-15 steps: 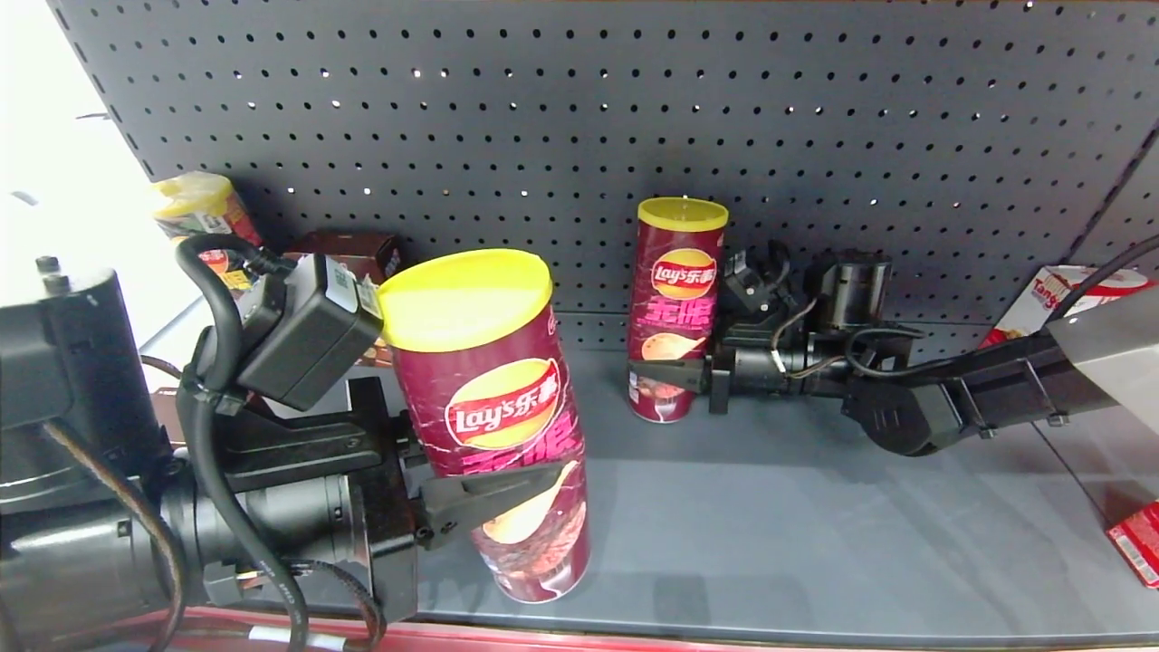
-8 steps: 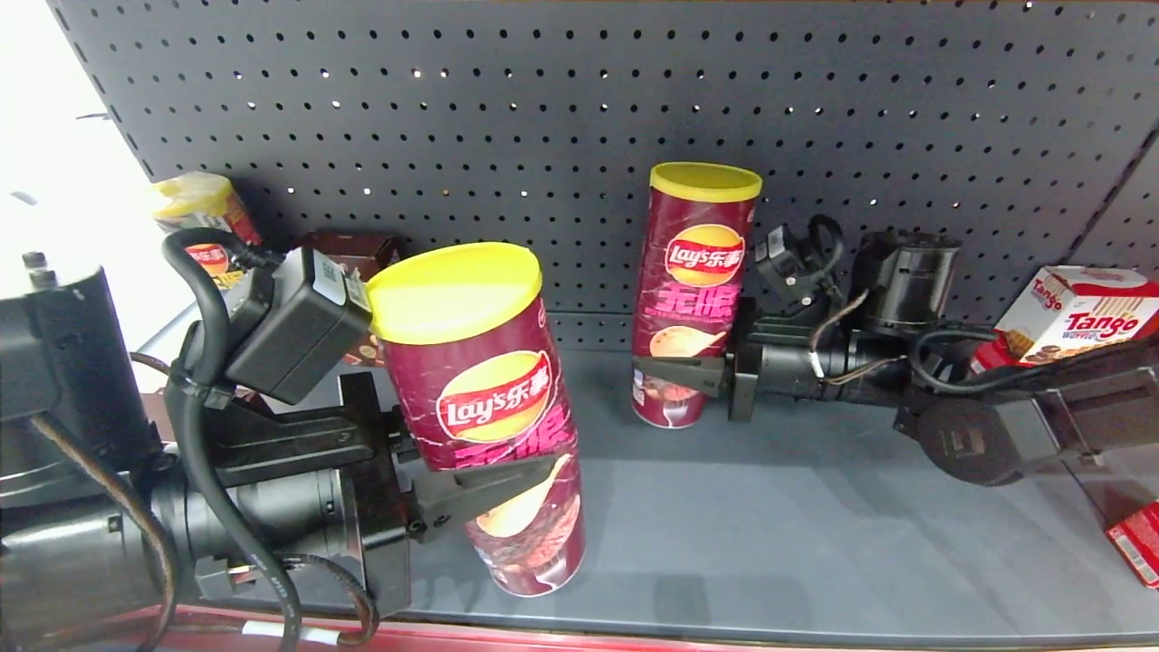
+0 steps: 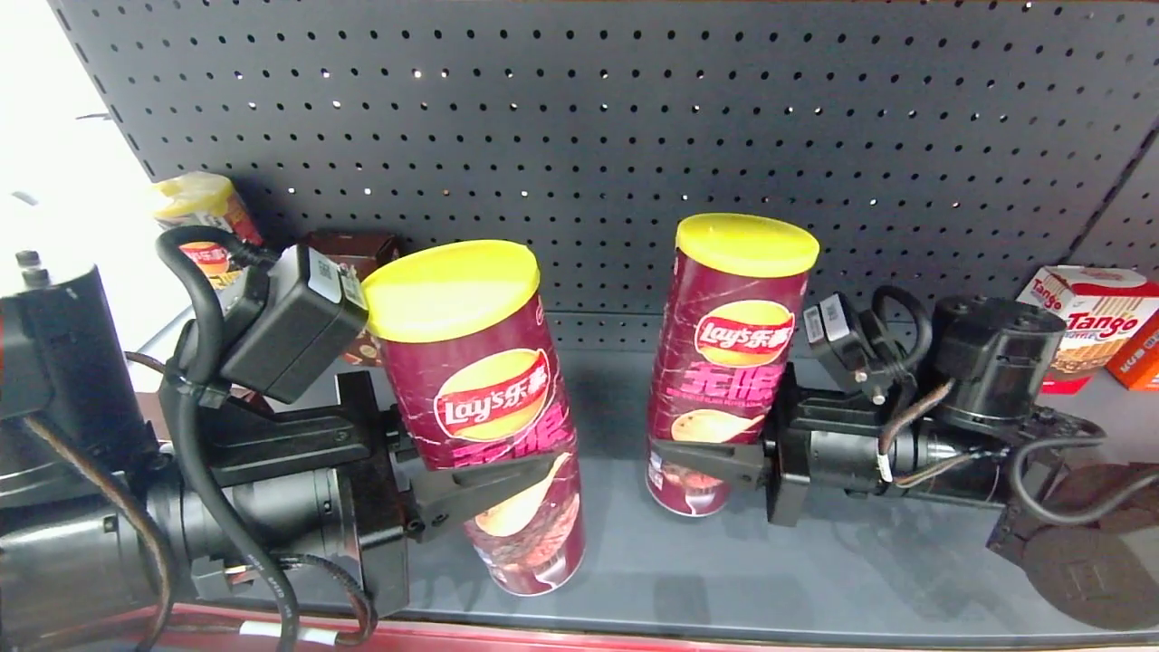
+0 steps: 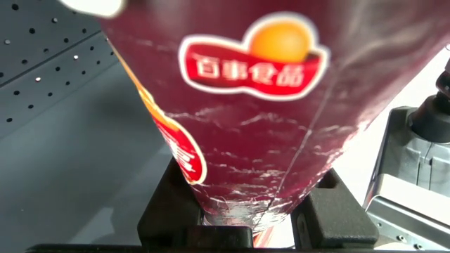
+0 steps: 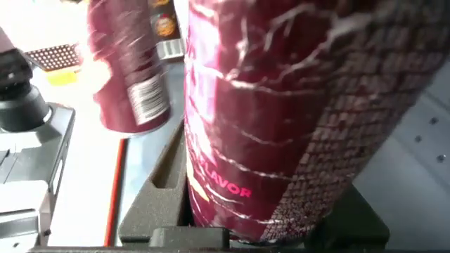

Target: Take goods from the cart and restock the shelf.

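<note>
Two maroon chip cans with yellow lids are over the grey shelf [image 3: 815, 570]. The left can [image 3: 471, 398] leans slightly near the shelf's front edge, and my left gripper [image 3: 507, 489] is shut on its lower half. In the left wrist view the same can [image 4: 260, 105] sits between the left gripper [image 4: 253, 214] fingers. The right can [image 3: 724, 362] tilts at mid-shelf, with my right gripper [image 3: 697, 462] shut on its lower part. The right wrist view shows that can [image 5: 281, 126] in the right gripper [image 5: 246, 221], with the left can [image 5: 126, 77] farther off. Whether either can touches the shelf is unclear.
A dark pegboard [image 3: 634, 109] backs the shelf. At the far left stand a yellow-lidded can [image 3: 204, 213] and a brown box [image 3: 353, 246]. A white wafer box [image 3: 1087, 326] and an orange box [image 3: 1143, 349] sit at the back right. A red strip [image 3: 634, 638] edges the shelf front.
My right arm has drawn its can away from the pegboard, toward the front and slightly right. The left can has barely shifted.
</note>
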Tool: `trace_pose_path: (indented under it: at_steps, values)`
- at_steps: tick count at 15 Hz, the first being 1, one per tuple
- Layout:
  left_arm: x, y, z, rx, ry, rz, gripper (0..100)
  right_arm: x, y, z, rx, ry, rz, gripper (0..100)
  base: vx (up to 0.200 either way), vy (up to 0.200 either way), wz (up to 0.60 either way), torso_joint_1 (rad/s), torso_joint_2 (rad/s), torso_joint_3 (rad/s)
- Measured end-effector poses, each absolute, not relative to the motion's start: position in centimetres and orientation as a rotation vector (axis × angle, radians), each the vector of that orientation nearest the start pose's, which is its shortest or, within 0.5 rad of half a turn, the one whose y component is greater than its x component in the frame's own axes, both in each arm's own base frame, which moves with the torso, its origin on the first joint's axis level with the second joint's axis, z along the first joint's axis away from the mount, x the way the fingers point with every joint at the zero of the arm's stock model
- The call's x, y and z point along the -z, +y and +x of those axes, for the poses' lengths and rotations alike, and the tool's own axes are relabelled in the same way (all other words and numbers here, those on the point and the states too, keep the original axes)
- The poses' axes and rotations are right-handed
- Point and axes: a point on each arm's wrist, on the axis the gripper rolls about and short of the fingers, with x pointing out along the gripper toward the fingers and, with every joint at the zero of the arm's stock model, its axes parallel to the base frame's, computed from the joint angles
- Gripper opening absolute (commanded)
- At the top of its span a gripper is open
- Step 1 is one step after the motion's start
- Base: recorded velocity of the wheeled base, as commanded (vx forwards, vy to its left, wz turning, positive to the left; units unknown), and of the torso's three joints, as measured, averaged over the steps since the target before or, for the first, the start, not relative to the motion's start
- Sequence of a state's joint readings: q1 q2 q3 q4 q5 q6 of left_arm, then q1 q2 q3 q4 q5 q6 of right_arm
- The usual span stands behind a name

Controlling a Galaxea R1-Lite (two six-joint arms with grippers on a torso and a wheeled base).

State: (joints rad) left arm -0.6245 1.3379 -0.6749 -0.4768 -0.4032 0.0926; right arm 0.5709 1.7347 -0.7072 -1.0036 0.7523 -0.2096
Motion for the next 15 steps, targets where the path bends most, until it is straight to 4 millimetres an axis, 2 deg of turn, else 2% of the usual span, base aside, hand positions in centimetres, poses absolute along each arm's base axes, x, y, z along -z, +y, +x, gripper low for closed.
trace_pose_path:
  at_steps: [7, 15]
  values:
    - [-22.5, -13.2, 16.8, 1.032, 0.147, 0.106, 0, -15.6, 16.6, 22.4, -1.331, -0.046, -0.171, 0, 0.0, 0.0, 0.0, 0.0, 0.0, 0.0]
    - [-22.5, -13.2, 16.8, 1.033, 0.145, 0.106, 0, -14.5, 16.3, 21.9, -1.334, -0.01, -0.185, 0, 0.0, 0.0, 0.0, 0.0, 0.0, 0.0]
